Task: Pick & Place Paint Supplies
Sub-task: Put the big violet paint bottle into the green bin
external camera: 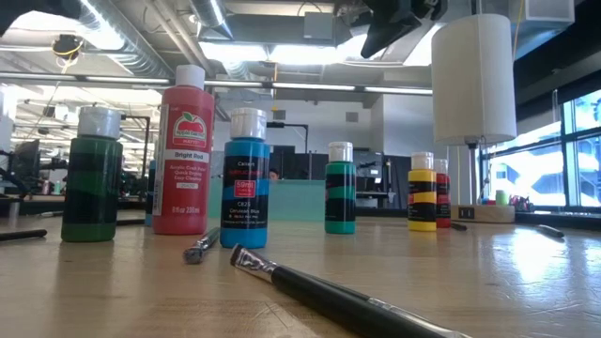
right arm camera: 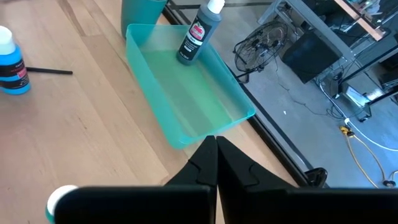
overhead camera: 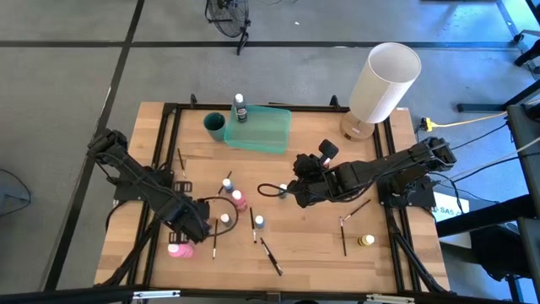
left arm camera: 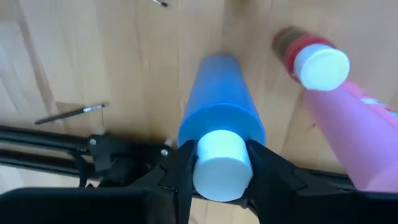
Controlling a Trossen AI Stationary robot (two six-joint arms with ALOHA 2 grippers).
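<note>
Gripping a blue paint bottle point(left arm camera: 221, 121) by its white cap point(left arm camera: 217, 163), the left gripper point(left arm camera: 219, 171) sits at the lower left of the high view, its two dark fingers point(left arm camera: 180, 171) pressed against either side of the cap. Just beside that bottle in the left wrist view lies a pink bottle point(left arm camera: 354, 137), and a red bottle point(left arm camera: 298, 50) with a white cap is next to it. A thin paintbrush point(left arm camera: 71, 113) lies on the wood at the left of that picture.

The right gripper point(right arm camera: 216, 152) hovers near the middle of the high view, fingers pressed together with nothing between them. Its wrist picture looks over the translucent green tray point(right arm camera: 186, 134), where one dark bottle point(right arm camera: 198, 34) with a white nozzle stands upright at the tray's far end. A teal cup point(overhead camera: 214, 124) stands just beside the tray at the upper middle of the high view, and the white lamp point(overhead camera: 384, 82) stands at the upper right.

Other bottles are scattered over the table point(overhead camera: 312, 245): a yellow one point(overhead camera: 365, 241) lies at the lower right, and more brushes point(overhead camera: 271, 256) lie at the lower middle. From table height a green bottle point(external camera: 92, 174), a tall red one point(external camera: 183, 150) and a blue one point(external camera: 246, 178) stand in a row at left
</note>
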